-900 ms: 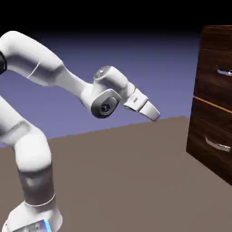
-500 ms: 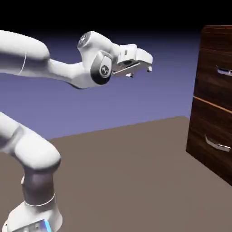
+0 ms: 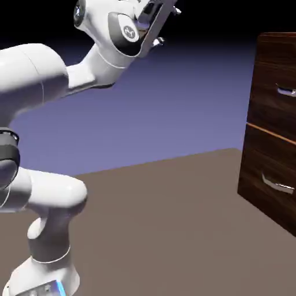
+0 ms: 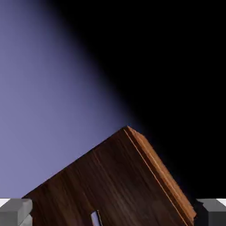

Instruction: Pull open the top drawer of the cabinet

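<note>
Dark walnut-grain cabinet [image 3: 276, 124] with thin orange seam [image 3: 270, 133] and silver handles, right of the white gripper [image 3: 163, 17]; grey fingertips [image 4: 15, 211]; blue-violet backdrop [image 3: 173, 98]; brown table [image 3: 167, 225]

Brown table carrying the arm's base and a cabinet

A flat, matte brown table [image 3: 156, 219] is seen in the exterior view, filling the lower half of the picture up to a straight far edge against the blue-violet backdrop. The white base of the robot arm [image 3: 43, 277] is set on it at the lower left. The dark wood-grain cabinet [image 3: 272, 133] is stood on it at the right edge, well apart from the base; the surface between them is bare.
</note>
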Robot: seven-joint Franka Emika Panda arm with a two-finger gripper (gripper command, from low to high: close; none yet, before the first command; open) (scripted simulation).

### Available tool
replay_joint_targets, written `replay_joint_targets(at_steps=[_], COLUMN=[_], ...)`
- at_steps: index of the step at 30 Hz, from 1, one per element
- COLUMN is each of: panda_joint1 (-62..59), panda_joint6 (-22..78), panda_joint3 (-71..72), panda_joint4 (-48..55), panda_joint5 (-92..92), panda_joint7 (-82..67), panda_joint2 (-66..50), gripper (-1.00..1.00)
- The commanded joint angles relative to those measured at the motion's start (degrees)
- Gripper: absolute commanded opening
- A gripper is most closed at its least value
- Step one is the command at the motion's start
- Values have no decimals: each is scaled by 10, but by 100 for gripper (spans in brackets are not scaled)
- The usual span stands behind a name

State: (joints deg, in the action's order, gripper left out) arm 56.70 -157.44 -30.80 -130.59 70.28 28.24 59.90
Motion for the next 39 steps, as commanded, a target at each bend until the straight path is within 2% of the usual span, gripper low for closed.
replay_joint_targets(at_steps=[1, 34, 36, 39], panda_joint1=[20, 675, 676, 712], panda_joint6=[6, 200, 200, 175], panda_joint3=[-11, -371, -372, -372], panda_joint4=[11, 367, 367, 429], panda_joint5=[25, 847, 848, 845], panda_joint7=[-5, -171, -171, -185], panda_joint2=[10, 328, 329, 323], gripper=[0, 0, 0, 0])
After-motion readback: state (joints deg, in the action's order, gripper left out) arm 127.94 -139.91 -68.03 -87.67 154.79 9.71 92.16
